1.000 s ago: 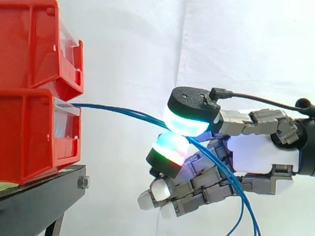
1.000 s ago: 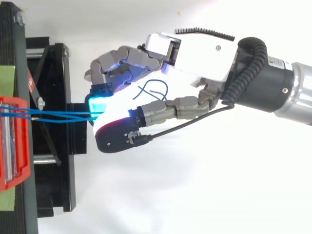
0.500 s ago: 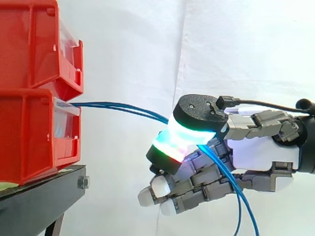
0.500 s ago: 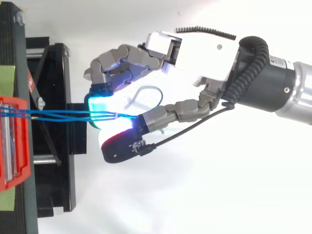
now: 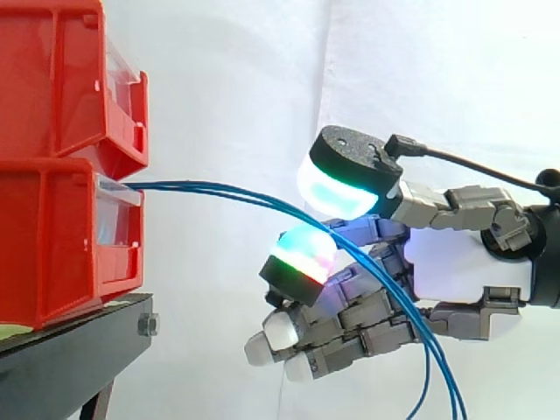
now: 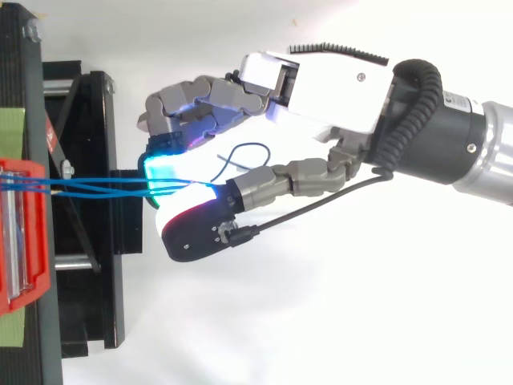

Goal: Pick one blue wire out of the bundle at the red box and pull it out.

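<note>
Several thin blue wires (image 5: 227, 194) leave the clear front of the lower red box (image 5: 52, 245) and run right in a shallow arc. They pass through the gap between the thumb pad (image 5: 337, 188) and a finger pad (image 5: 297, 262) of my hand (image 5: 464, 271), then hang down past the palm. The thumb stands clear above the wires and is not pressing on them. The lower fingers are loosely bent under the strands. In the top view the wires (image 6: 96, 188) reach my hand (image 6: 321, 80) at its glowing pads, and a loose end curls by the palm.
A second red bin (image 5: 61, 79) is stacked on the lower one. Both sit on a black stand (image 5: 70, 350) at the left, seen from above as a black frame (image 6: 88, 160). A white curtain hangs behind.
Half a second ago the thumb pad was pressed down on the wires against the finger pad. It has since lifted, and the wires lie loose in the gap.
</note>
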### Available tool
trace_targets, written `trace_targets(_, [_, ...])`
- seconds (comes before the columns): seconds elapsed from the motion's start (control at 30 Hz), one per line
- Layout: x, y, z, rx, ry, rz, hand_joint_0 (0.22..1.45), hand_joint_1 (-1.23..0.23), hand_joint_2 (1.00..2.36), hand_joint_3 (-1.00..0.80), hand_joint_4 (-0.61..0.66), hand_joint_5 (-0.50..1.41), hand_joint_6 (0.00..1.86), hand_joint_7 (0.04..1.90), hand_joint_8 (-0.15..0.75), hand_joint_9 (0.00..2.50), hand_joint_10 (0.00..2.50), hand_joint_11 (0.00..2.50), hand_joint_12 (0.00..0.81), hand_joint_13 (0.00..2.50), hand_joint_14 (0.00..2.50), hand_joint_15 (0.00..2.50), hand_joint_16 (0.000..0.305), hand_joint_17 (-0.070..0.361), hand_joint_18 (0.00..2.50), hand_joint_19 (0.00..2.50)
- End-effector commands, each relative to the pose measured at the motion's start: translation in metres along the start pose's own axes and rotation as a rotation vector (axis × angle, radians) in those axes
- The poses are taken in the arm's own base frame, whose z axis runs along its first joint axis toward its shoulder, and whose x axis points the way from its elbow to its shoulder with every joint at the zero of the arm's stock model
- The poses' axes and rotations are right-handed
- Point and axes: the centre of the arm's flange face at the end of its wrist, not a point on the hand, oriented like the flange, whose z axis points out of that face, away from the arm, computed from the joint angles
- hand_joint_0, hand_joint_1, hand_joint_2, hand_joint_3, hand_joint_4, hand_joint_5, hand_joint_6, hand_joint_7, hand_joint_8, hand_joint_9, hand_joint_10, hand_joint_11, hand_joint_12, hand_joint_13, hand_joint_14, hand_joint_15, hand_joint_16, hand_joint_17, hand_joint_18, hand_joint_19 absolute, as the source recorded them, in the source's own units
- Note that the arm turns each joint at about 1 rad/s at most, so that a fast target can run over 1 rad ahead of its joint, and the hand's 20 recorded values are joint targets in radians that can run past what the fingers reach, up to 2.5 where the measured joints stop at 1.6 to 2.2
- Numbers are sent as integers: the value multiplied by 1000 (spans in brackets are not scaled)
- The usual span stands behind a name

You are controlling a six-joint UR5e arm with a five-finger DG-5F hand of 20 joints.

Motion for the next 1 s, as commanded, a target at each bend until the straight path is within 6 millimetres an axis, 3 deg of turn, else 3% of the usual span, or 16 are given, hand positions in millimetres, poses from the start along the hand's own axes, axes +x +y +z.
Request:
trace_targets(0.0, [0, 0, 0, -3, -1, 1, 428, -568, 1000, -500, 355, -67, 502, 1420, 308, 918, 19, 521, 423, 386, 6, 145, 70, 158, 301, 336])
trace_targets(0.17, [0, 0, 0, 2, 0, -1, 472, -569, 1000, -500, 330, -59, 500, 1492, 294, 955, 20, 559, 405, 398, 6, 150, 66, 148, 290, 359])
trace_targets(0.27, [0, 0, 0, 2, 0, 1, 516, -480, 1005, -422, 308, -52, 505, 1505, 284, 989, 21, 561, 385, 424, 7, 165, 62, 139, 305, 383])
trace_targets(0.43, [0, 0, 0, 2, 0, 1, 564, -373, 1014, -305, 330, -47, 503, 1388, 260, 1023, 20, 520, 370, 460, 8, 175, 60, 135, 309, 411])
trace_targets(0.63, [0, 0, 0, 2, 0, -1, 586, -520, 1013, -188, 310, -44, 503, 1404, 300, 1054, 20, 532, 402, 496, 7, 165, 66, 148, 372, 384])
trace_targets(0.8, [0, 0, 0, 0, 0, 0, 569, -579, 1016, -258, 276, -56, 500, 1511, 285, 1027, 24, 589, 372, 479, 8, 193, 59, 132, 336, 407])
trace_targets(0.97, [0, 0, 0, 2, 0, -1, 500, -465, 1004, -452, 324, -60, 501, 1422, 290, 1020, 22, 556, 389, 491, 8, 190, 63, 141, 363, 401])
